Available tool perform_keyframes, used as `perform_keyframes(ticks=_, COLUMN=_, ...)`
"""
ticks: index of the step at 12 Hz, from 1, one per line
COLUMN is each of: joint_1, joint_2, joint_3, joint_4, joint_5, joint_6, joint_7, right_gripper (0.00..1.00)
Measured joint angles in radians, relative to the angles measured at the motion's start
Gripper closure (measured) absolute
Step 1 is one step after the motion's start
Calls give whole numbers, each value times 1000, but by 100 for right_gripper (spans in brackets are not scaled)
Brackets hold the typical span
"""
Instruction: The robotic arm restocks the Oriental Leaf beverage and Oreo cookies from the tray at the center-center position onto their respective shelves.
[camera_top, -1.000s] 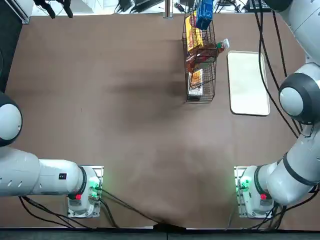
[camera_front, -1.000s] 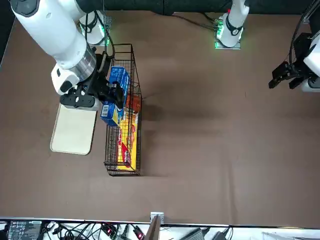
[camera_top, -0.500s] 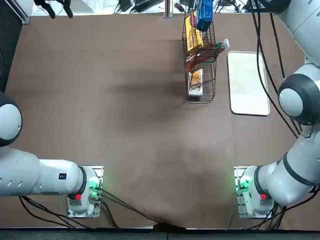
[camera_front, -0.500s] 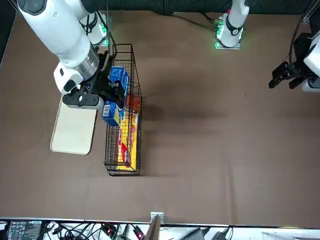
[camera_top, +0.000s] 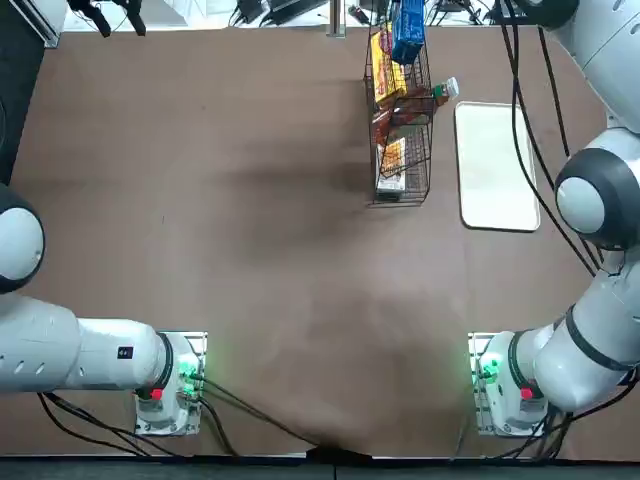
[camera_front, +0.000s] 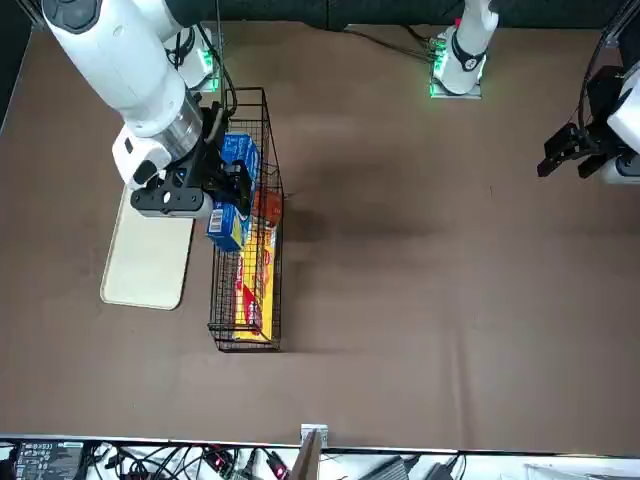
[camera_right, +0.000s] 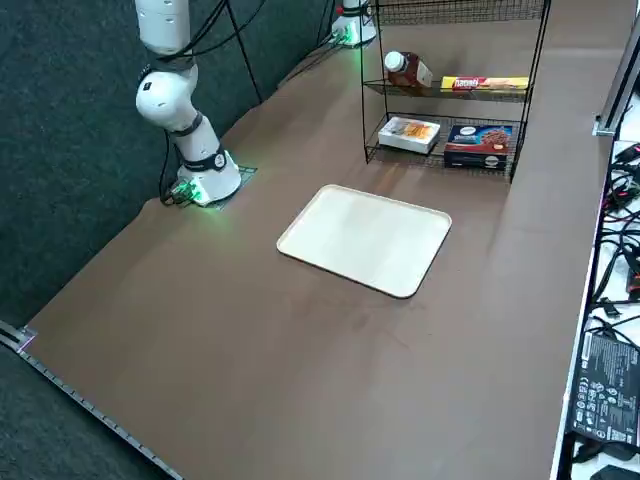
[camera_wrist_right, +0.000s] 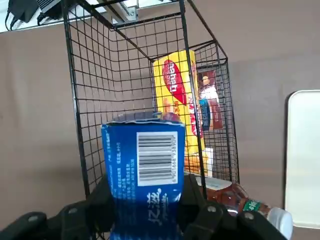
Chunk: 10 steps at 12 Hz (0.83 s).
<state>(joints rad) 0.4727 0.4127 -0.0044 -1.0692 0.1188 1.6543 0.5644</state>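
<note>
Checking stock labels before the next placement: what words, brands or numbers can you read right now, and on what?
"nabati" stands on the yellow packet in the wire rack.
The blue packet held in the right end effector carries a barcode and white characters, too blurred to read.
Bottle label: too small to read.
Boxes on the bottom shelf: print unreadable.

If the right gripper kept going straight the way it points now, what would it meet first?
Probably the top tier of the shelves: the right gripper, shut on the Oreo cookies, points down onto the rack. How high it is above the wires is unclear.
</note>
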Motion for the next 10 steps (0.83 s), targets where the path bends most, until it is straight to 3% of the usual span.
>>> perform_keyframes(ticks=5, joint_1=7, joint_2=8, joint_3=3, joint_4=-2, joint_5=-1, joint_6=-2, joint_7=0, right_gripper=36)
perform_keyframes(ticks=8, joint_1=11, joint_2=11, joint_3=3, joint_4=-2, joint_5=-5, joint_6=-2, joint_7=0, right_gripper=1)
perform_keyframes(ticks=10, joint_1=8, joint_2=11, joint_3=3, joint_4=-1, joint_5=-5, joint_6=-2, joint_7=-1, right_gripper=0)
